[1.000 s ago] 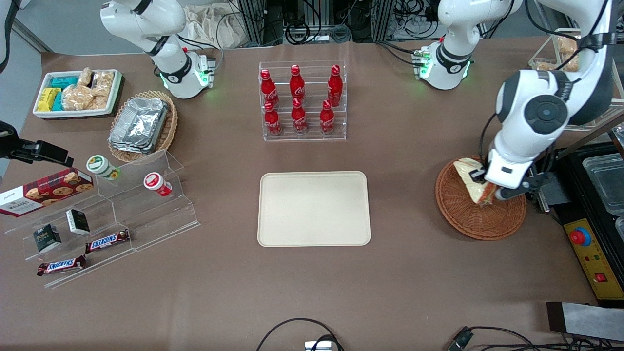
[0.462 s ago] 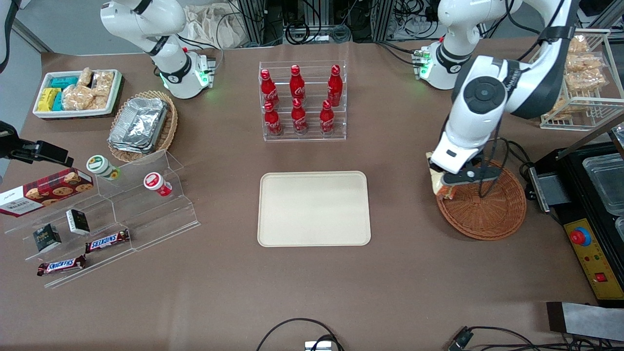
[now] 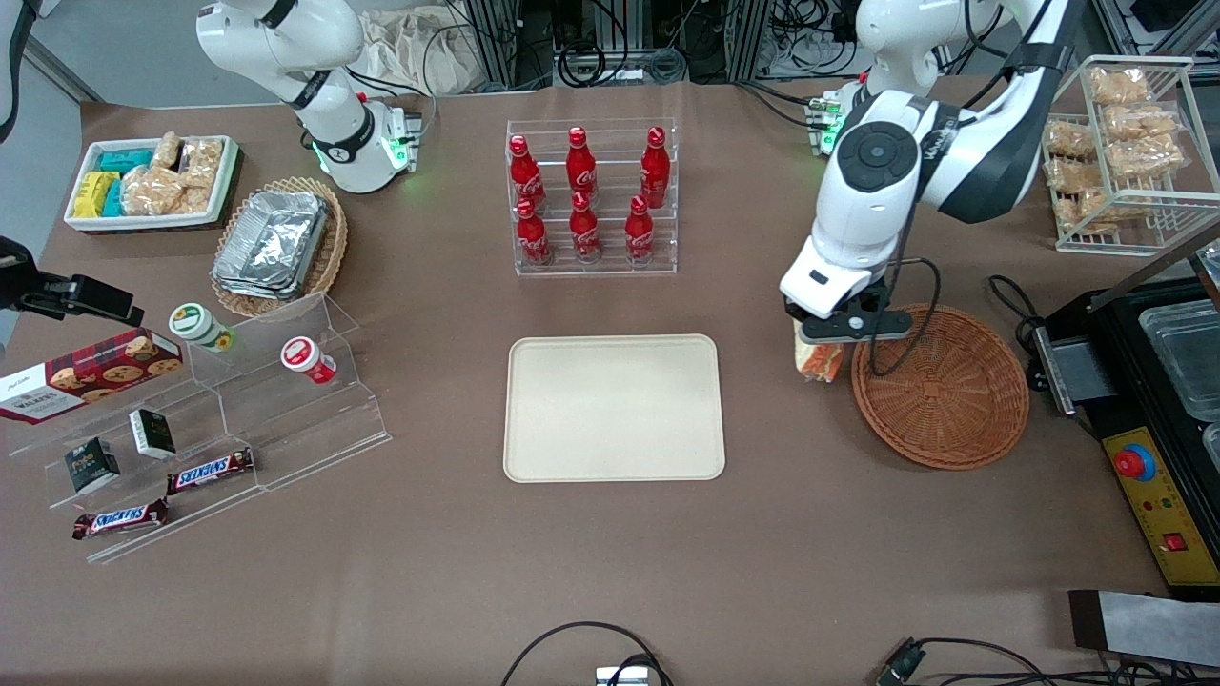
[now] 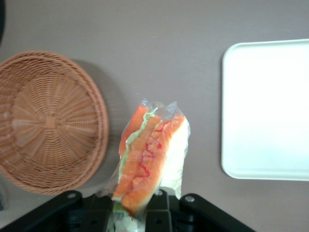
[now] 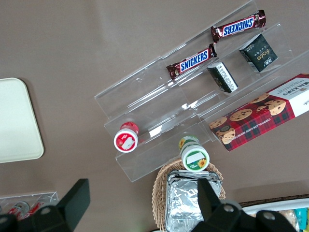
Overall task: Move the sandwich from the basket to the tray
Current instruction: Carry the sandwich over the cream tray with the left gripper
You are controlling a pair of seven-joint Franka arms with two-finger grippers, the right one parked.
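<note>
Gripper [image 3: 822, 354] — jaws clamped on the sandwich [image 4: 149, 162] — carries it aloft between basket [image 3: 944, 391] and tray [image 3: 614, 408], clearing the basket's rim.

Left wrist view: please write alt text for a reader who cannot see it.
The gripper holds the wrapped sandwich by its bread end, orange-and-green filling showing, above bare table. The empty woven basket lies to one side and the cream tray to the other.

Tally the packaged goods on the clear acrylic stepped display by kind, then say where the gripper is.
Snickers bars: 2
Small dark boxes: 2
Round lidded cups: 2
Red cookie box: 1
Total: 7
Gripper: between reddish-brown wicker basket and cream tray, holding wrapped sandwich.
</note>
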